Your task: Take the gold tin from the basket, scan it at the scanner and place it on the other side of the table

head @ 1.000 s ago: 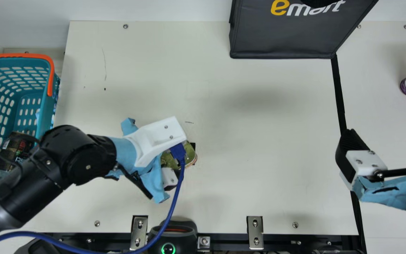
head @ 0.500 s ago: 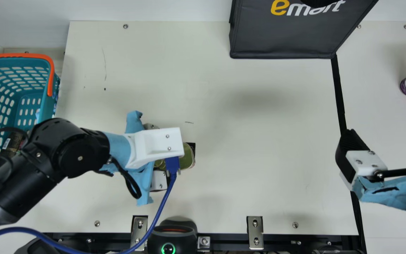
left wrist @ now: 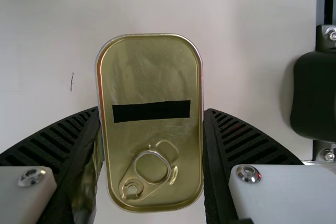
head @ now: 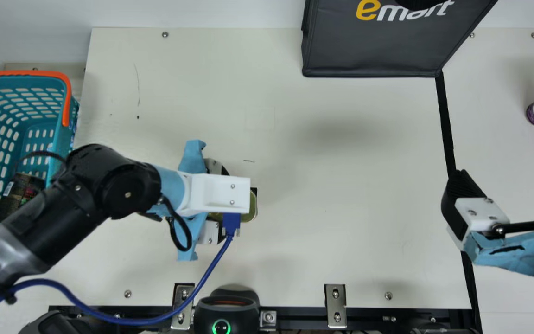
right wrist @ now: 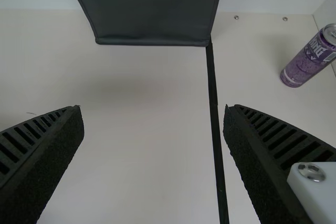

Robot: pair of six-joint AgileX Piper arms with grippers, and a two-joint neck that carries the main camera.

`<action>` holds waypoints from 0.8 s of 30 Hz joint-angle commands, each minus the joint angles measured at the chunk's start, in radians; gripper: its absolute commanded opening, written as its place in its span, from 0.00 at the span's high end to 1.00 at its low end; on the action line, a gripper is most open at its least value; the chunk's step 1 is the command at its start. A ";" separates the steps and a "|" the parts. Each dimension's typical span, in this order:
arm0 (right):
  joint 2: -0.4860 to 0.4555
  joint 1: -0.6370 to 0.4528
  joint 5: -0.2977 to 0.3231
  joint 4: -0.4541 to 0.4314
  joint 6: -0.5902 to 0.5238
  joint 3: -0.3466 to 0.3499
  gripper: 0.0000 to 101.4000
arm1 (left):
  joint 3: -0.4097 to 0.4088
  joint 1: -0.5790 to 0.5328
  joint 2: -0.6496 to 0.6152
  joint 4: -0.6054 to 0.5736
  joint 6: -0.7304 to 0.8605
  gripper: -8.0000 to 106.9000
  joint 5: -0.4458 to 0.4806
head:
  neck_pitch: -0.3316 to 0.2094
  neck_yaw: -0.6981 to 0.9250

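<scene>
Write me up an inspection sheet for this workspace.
Surface: cream table, fine dark marks
Job's things: gold tin in left claw, black strip across its top; scanner at near edge, green ring lit; basket at left, dark printed item inside
Clutter: purple can at right
Claws: left closed on tin; right claw open, holding nothing
Cables: blue cable crosses near edge
Surroundings: dark shopping bag at far edge

My left arm is black, with a silver-grey band and a rounded black joint. Light-blue wrapping meets a white housing dotted with screws. A blue cable ends in my blue plug. My right arm's blue wrapping bears a dark streak. My fingers are black and ribbed, mounted on white blocks.
</scene>
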 commanded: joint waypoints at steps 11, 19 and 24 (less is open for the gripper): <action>0.000 0.000 0.000 0.000 0.000 0.000 0.06 | 0.000 0.015 0.115 0.000 0.037 1.00 -0.060 | -0.029 0.000; 0.000 0.000 0.000 0.000 0.000 0.000 0.06 | 0.000 0.021 0.162 -0.014 0.050 1.00 -0.083 | -0.029 0.000; 0.000 0.000 0.000 0.000 0.000 0.000 0.06 | 0.005 0.024 0.178 -0.025 0.052 0.88 -0.095 | -0.029 0.000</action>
